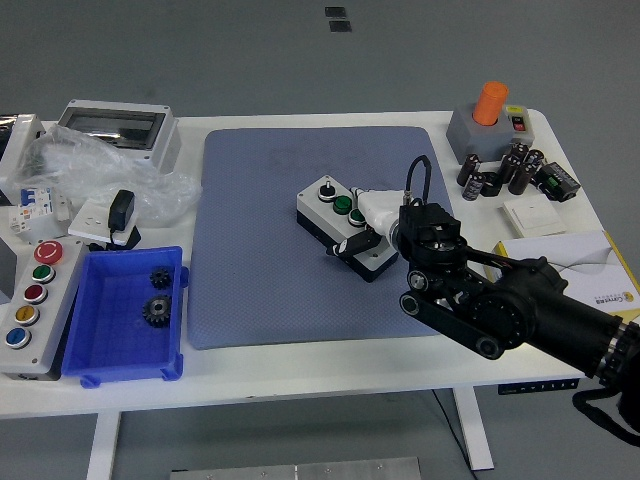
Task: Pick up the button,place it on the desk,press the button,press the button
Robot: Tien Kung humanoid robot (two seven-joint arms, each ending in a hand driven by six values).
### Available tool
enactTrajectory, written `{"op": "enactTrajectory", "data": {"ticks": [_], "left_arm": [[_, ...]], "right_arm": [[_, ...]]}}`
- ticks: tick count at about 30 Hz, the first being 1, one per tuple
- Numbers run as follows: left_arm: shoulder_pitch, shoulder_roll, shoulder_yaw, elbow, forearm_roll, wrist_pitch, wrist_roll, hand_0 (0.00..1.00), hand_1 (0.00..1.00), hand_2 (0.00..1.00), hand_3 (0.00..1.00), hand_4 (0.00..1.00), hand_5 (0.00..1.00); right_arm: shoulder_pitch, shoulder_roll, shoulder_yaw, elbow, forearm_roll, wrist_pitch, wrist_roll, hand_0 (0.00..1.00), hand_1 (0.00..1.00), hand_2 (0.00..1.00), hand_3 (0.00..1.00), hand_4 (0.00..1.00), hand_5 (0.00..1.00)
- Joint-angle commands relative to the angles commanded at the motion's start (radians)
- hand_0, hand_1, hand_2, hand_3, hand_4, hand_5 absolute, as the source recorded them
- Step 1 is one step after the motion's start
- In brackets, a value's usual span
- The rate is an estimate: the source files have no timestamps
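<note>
A white and black button box lies on a grey mat on the white bench, its long axis running diagonally from upper left to lower right; the right hand touches its lower-right end, fingers curled around that end; the buttons lie just left of the hand; no left arm appears.

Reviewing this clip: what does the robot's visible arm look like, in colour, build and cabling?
Only the right arm shows. It is black throughout, built of chunky rounded segments with round joint caps ringed in pale grey. The right hand has white fingers and a dark finger below. A thin black cable loops up from the wrist.
</note>
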Motion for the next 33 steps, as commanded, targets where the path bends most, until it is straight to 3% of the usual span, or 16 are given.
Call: {"op": "enactTrajectory", "data": {"ticks": [3,4,15,16,21,22,28,29,33], "left_arm": [[-0.001,-0.001,-0.001,0.0,0.001,0.001,-0.001,0.676,0.672,0.668,0.665,0.751,0.426],[0.0,-0.002,0.001,0.0,0.001,0.001,-0.002,0.676,0.672,0.666,0.664,0.751,0.423],[0.003,-0.007,0.0,-0.001,0.002,0.006,-0.006,0.676,0.672,0.665,0.664,0.751,0.423],[0.003,-0.008,-0.002,-0.001,0.004,0.007,-0.006,0.676,0.672,0.665,0.662,0.751,0.423],[0.001,-0.012,-0.008,-0.001,0.011,0.011,-0.009,0.676,0.672,0.665,0.662,0.751,0.423],[0.001,-0.012,-0.009,-0.001,0.011,0.013,-0.011,0.677,0.672,0.664,0.661,0.751,0.422],[0.0,-0.011,-0.011,-0.001,0.013,0.017,-0.015,0.677,0.672,0.664,0.661,0.751,0.422],[0.0,-0.012,-0.012,-0.001,0.014,0.018,-0.015,0.676,0.672,0.664,0.662,0.752,0.422],[0.001,-0.013,-0.016,-0.001,0.018,0.019,-0.016,0.676,0.672,0.664,0.662,0.752,0.422]], "right_arm": [[0.001,0.0,-0.006,0.001,-0.003,-0.009,0.0,0.488,0.782,0.925,0.998,0.998,0.5],[0.002,0.0,-0.008,0.001,-0.005,-0.014,0.0,0.357,0.713,0.846,0.998,0.998,0.479],[0.005,0.002,-0.046,0.005,-0.026,-0.056,0.0,0.308,0.669,0.796,0.998,0.989,0.463],[0.005,0.002,-0.049,0.006,-0.029,-0.059,0.0,0.221,0.61,0.709,0.869,0.916,0.393],[0.006,-0.001,-0.062,0.018,-0.047,-0.081,0.0,0.221,0.61,0.709,0.869,0.916,0.393],[0.006,-0.003,-0.065,0.024,-0.054,-0.089,0.0,0.184,0.551,0.587,0.596,0.739,0.253],[0.009,-0.01,-0.08,0.053,-0.064,-0.124,0.0,0.184,0.551,0.587,0.596,0.739,0.253],[0.009,-0.011,-0.083,0.056,-0.064,-0.129,0.0,0.23,0.522,0.482,0.479,0.64,0.005],[0.009,-0.015,-0.101,0.065,-0.057,-0.15,0.0,0.23,0.522,0.482,0.479,0.64,0.005]]}}
